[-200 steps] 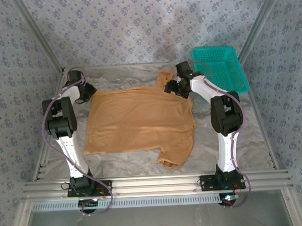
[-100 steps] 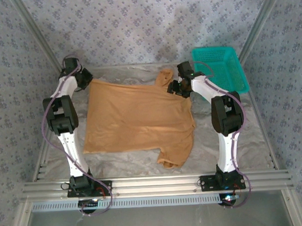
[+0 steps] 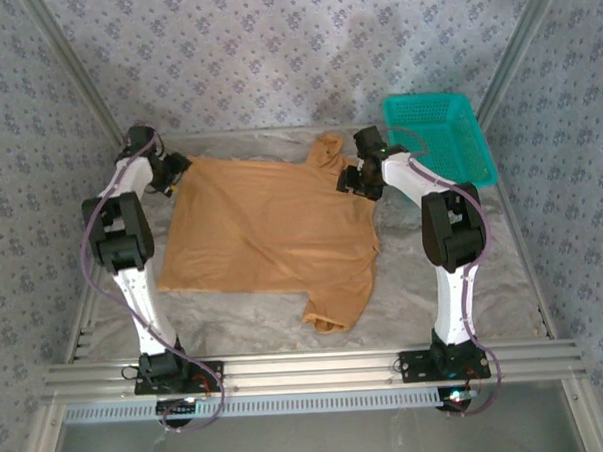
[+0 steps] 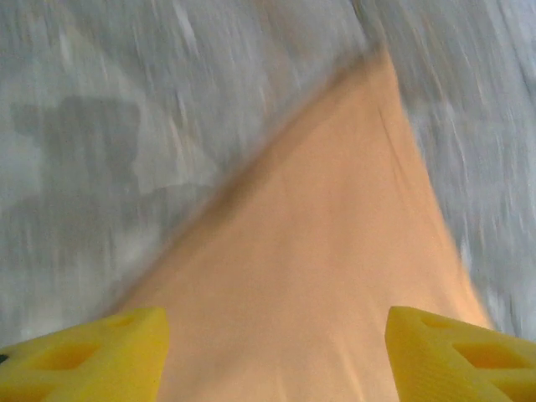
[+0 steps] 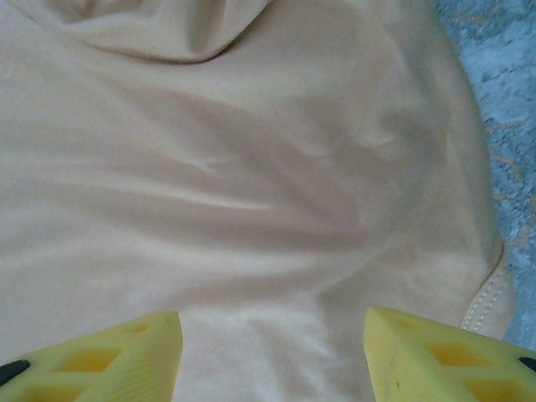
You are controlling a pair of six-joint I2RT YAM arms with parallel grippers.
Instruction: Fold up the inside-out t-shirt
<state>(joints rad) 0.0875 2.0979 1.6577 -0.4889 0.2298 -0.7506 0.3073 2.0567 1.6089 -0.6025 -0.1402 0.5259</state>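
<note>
The inside-out t-shirt (image 3: 266, 223) lies spread flat on the table, plain tan, one sleeve (image 3: 328, 150) pointing to the far side and the other (image 3: 330, 310) bunched toward the near edge. My left gripper (image 3: 174, 173) is at the shirt's far left corner. In the left wrist view its yellow fingers (image 4: 100, 352) stand wide apart, open, with the tan cloth (image 4: 335, 251) stretching away between them. My right gripper (image 3: 352, 179) hovers over the shirt's far right part, by the far sleeve. Its jaws (image 5: 272, 335) are open above softly wrinkled cloth (image 5: 251, 167).
A teal mesh basket (image 3: 438, 135) stands at the far right corner, just beyond the right arm. A crinkled grey-white cover (image 3: 454, 279) lies over the table. Metal frame posts and patterned walls close in the sides and back.
The left gripper pulled the shirt's far left corner farther out toward the back left, then opened. The whole shirt shifted left and the near sleeve slid with it. The right gripper barely moved.
</note>
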